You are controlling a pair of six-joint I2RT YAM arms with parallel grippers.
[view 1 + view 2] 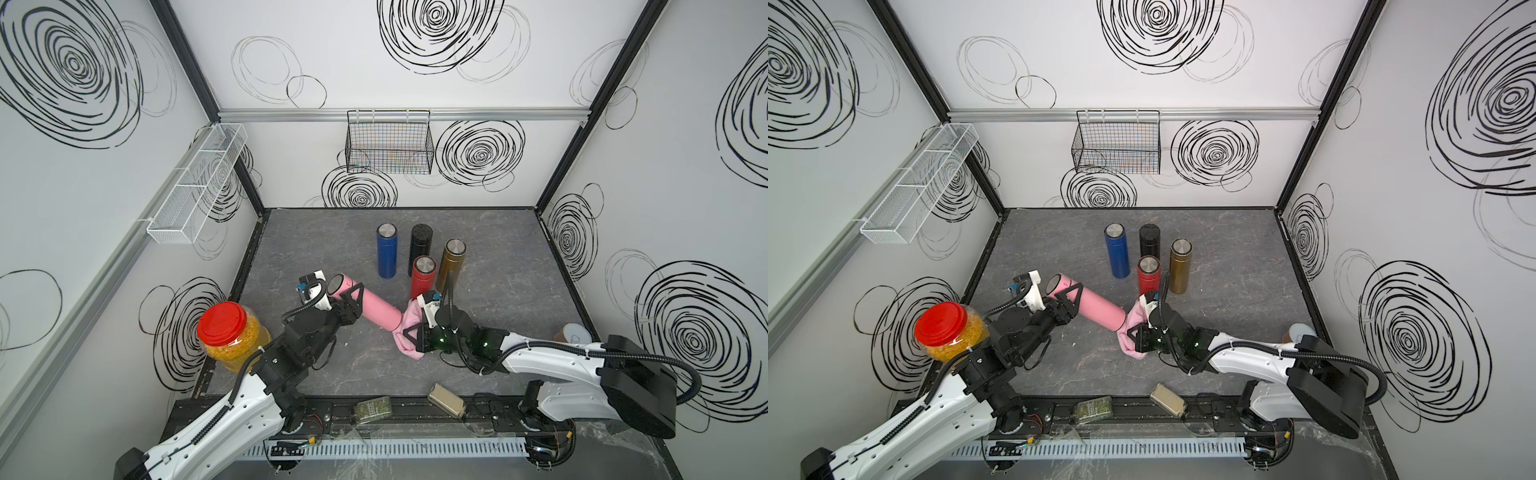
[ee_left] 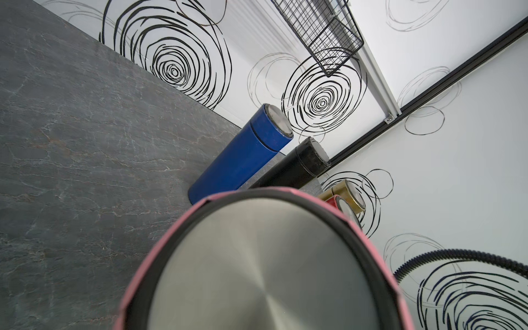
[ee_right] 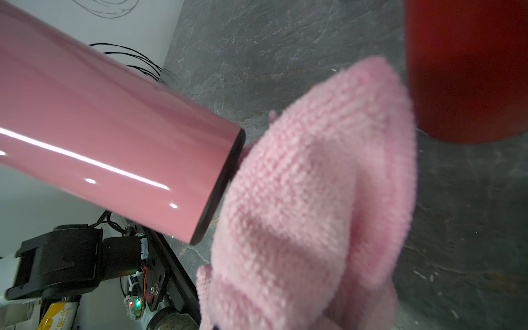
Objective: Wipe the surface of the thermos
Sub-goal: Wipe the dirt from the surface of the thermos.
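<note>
Almost nothing here can be read. In the right wrist view, a yellow packet beneath the arm hardware carries a few dark printed characters that look Chinese. They are turned sideways, blurred and cut by the picture's edge, so they cannot be made out. In a top view, the pink thermos bears a tiny dark mark near its lid, too small to read.

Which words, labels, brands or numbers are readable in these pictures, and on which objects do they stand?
No text reads clearly.
yellow packet: Chinese characters, cut off and blurred, not readable.
pink thermos: small dark mark near the lid, too small to read.
</note>
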